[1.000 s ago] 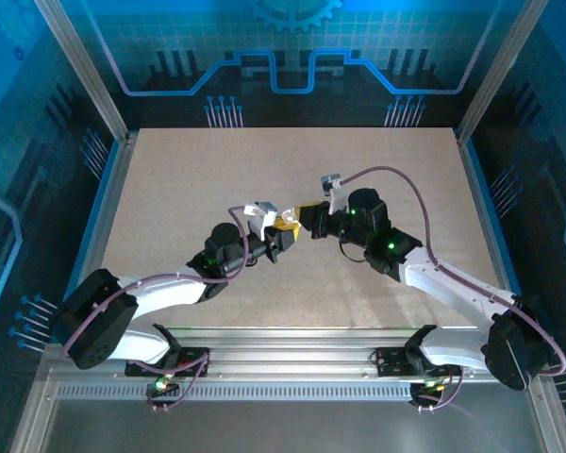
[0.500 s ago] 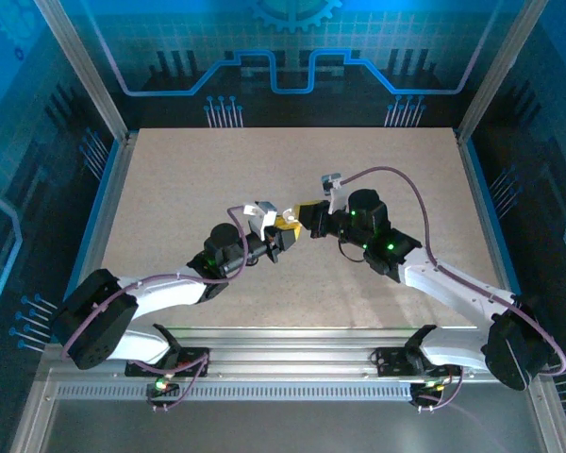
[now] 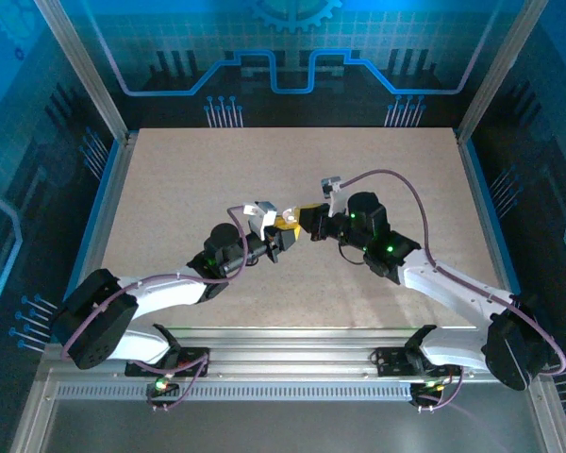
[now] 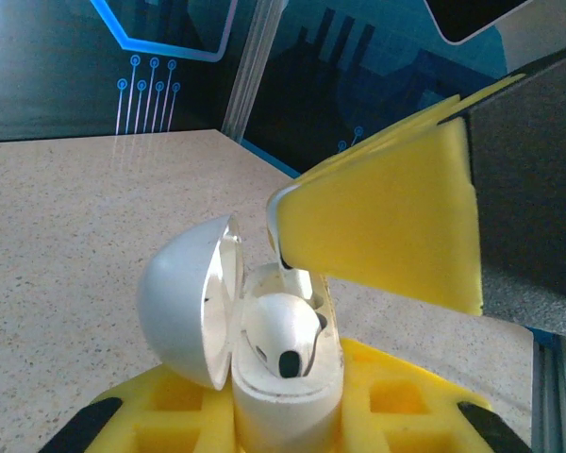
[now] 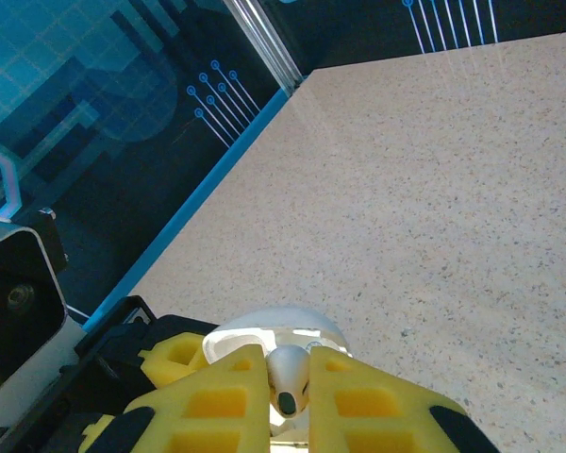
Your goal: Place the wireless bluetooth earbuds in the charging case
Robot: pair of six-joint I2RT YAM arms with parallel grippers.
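My left gripper (image 4: 285,425) (image 3: 285,227) is shut on the charging case (image 4: 275,382), a small white shell held upright between yellow fingers. Its domed lid (image 4: 184,297) hangs open to the left. One white earbud (image 4: 281,332) sits in the case's opening. My right gripper (image 5: 289,366) (image 3: 307,220) is shut on another white earbud (image 5: 291,379), held just above the open case (image 5: 264,332). In the left wrist view the right gripper's yellow finger (image 4: 387,226) reaches in from the upper right, its tip over the case's far rim. Both grippers meet above the table's middle.
The speckled beige table (image 3: 217,179) stretches on all sides of the grippers. Blue panel walls and metal frame posts (image 3: 85,71) border it. A cable (image 3: 406,189) loops over the right arm.
The right gripper has edged slightly toward the case with its earbud. The left arm holds nearly still.
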